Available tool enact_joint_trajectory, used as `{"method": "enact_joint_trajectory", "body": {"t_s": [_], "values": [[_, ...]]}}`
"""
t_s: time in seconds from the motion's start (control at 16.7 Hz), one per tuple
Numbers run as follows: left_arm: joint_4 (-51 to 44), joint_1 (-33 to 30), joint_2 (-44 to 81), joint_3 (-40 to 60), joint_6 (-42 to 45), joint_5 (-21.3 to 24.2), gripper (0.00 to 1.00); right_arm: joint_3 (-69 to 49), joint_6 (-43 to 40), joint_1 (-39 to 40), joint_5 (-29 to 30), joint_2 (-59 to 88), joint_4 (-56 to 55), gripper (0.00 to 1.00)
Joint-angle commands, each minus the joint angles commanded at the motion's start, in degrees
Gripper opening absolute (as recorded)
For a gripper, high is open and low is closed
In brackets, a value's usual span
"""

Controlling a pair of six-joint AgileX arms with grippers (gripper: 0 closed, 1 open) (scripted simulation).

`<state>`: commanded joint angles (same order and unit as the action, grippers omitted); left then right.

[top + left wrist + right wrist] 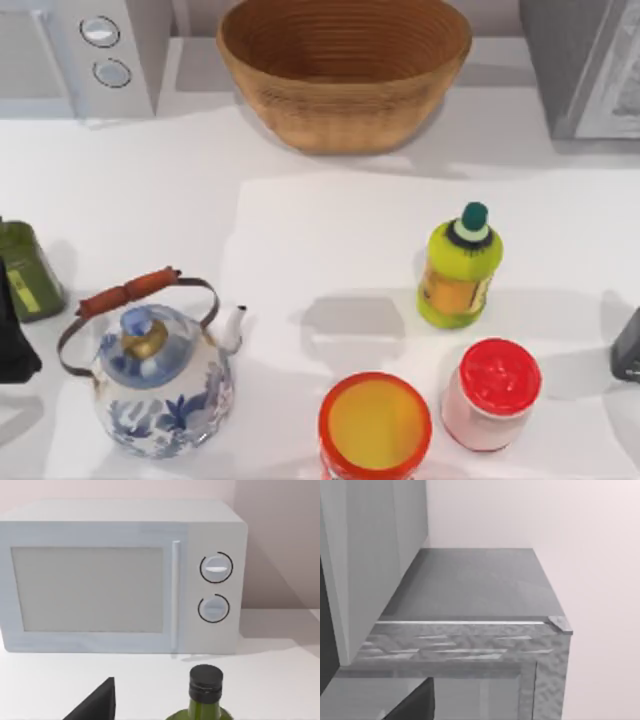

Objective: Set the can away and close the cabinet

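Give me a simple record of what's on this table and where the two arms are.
back left: white microwave with two dials
back centre: woven wicker basket
back right: grey cabinet
front left: blue-and-white porcelain kettle
left edge: dark green bottle
right of centre: yellow-green bottle with dark green cap
front: orange-rimmed can; red-lidded jar
left gripper: left edge
right gripper: right edge

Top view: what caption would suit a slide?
Blue-and-white porcelain kettle, woven wicker basket and yellow plastic bottle on white table.
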<state>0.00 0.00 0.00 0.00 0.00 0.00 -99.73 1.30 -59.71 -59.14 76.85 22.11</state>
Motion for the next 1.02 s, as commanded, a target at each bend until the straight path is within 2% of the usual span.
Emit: {"method": "enact_joint_trajectory", "body": {"t_s": [0.36, 0.54, 0.78, 1.02], "values": [[0.00, 0.00, 0.00, 0.00, 0.00, 0.00, 1.00, -0.23, 0.01, -0.18, 0.01, 0.06, 0.02, 1.00], [0.00, 0.00, 0.00, 0.00, 0.00, 0.00, 1.00, -0.57, -0.25, 2.83, 3.53, 0.63, 0.52, 1.00], [0.00, 0.00, 0.00, 0.00, 0.00, 0.00, 1.00, -1.29, -0.99, 13.50, 15.94, 1.85, 1.85, 1.00], [0.00, 0.00, 0.00, 0.00, 0.00, 0.00, 1.00, -0.75, -1.44, 30.93, 34.83, 2.61, 3.58, 1.00]]}}
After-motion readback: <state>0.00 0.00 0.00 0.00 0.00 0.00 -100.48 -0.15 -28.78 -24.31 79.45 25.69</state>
